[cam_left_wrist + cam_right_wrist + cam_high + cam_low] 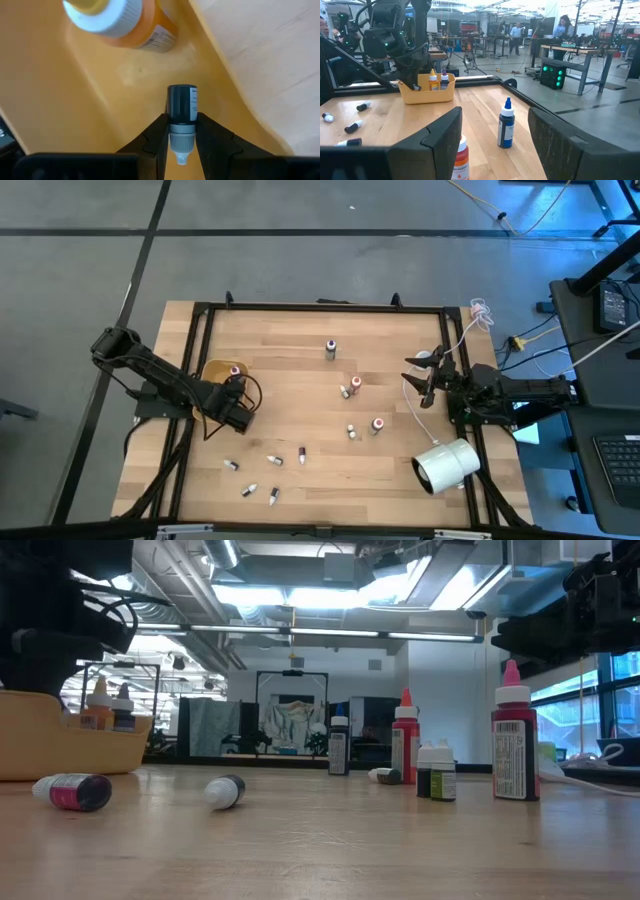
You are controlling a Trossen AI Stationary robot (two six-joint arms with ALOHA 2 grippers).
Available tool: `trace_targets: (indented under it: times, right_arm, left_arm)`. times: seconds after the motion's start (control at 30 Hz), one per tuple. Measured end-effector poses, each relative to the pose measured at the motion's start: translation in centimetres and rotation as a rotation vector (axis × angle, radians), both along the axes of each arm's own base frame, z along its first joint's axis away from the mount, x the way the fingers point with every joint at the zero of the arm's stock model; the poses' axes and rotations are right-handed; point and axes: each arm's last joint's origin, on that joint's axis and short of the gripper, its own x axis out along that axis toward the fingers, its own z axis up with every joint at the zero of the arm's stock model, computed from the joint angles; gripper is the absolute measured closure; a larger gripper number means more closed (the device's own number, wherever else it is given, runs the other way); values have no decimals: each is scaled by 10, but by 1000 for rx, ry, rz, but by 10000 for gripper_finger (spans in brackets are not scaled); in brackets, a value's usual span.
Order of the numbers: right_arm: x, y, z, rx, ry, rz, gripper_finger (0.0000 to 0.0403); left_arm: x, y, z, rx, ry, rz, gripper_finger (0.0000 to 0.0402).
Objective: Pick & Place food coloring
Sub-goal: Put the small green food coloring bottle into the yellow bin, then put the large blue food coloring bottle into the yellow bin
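A blue-capped bottle (506,124) stands upright on the wooden table (485,107). Farther off, the left gripper (412,80) reaches into a tan tray (426,93) holding two bottles.

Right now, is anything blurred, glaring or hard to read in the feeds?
Left wrist view: the orange bottle up close is soft, while the dark bottle between the left gripper's fingers is sharp. Low view: bright ceiling lights glare, and the tray sits in dimmer light. High view: even light, but the lying bottles are tiny.
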Motion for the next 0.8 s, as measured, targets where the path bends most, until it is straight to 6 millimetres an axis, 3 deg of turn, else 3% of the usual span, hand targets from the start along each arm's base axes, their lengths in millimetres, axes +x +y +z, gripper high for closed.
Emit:
trace_targets:
  times: [0.5, 0.8]
  right_arm:
    - [0, 0, 0, 0, 0, 0, 173]
    - [0, 0, 0, 0, 0, 0, 173]
  left_arm:
    - [6, -4, -1, -76, -28, -82, 316]
    - [8, -4, -1, -75, -37, -161, 257]
